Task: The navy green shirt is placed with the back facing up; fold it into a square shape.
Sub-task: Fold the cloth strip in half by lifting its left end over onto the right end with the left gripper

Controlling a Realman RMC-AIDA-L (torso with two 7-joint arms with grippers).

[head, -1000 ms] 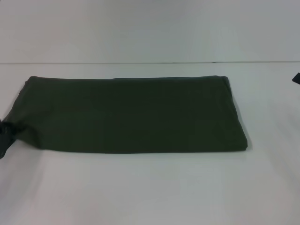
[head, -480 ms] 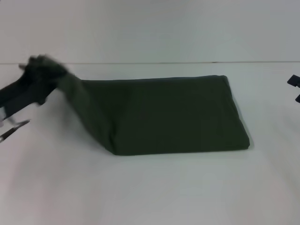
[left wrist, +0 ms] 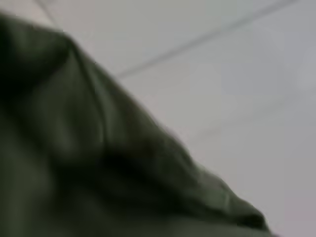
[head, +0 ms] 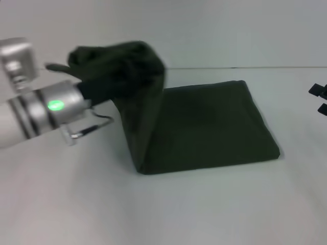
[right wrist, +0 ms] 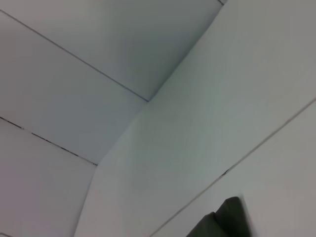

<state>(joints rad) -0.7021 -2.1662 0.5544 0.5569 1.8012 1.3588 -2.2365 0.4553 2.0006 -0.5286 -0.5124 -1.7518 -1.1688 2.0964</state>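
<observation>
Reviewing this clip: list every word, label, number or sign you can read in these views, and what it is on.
None can be read.
navy green shirt: plain dark fabric showing, no lettering visible.
left end effector: wrapped in the lifted shirt end; its arm carries only a green light, no text.
right end effector: dark tips at the table edge, no markings legible.

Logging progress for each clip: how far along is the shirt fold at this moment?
Well advanced. The navy green shirt already lies as a long folded band on the white table. In hand: the left gripper holds the band's left end raised above the table, over the rest of it, for the crosswise fold. Left: lay that end down on the right half and release. The right gripper waits at the table's right edge.
</observation>
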